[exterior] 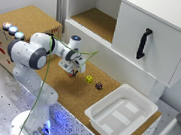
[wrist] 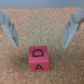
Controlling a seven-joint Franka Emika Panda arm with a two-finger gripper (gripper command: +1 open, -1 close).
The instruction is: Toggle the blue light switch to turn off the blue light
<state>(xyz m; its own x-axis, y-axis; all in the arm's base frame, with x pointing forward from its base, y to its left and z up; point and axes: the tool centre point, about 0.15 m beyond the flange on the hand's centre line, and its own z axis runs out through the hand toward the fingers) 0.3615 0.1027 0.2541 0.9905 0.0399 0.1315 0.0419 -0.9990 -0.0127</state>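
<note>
Three small round silver-rimmed buttons sit in a row on top of the cork-covered box [exterior: 31, 18] at the exterior view's left. The far one [exterior: 6, 25] looks reddish. The other two [exterior: 13, 30] [exterior: 19, 35] look pale bluish, and I cannot tell which of them is the blue light switch. My gripper [exterior: 72, 71] is far from them, low over the cork table. It is open in the wrist view [wrist: 39, 30], with its fingers [wrist: 71, 30] on either side above a pink lettered block [wrist: 39, 58], not touching it.
A yellow block [exterior: 89, 79] and a dark red block [exterior: 98, 85] lie on the cork table beside the gripper. A white tray [exterior: 137, 121] stands at the exterior view's lower right. A white cabinet with a black handle [exterior: 144, 43] and an open shelf is behind.
</note>
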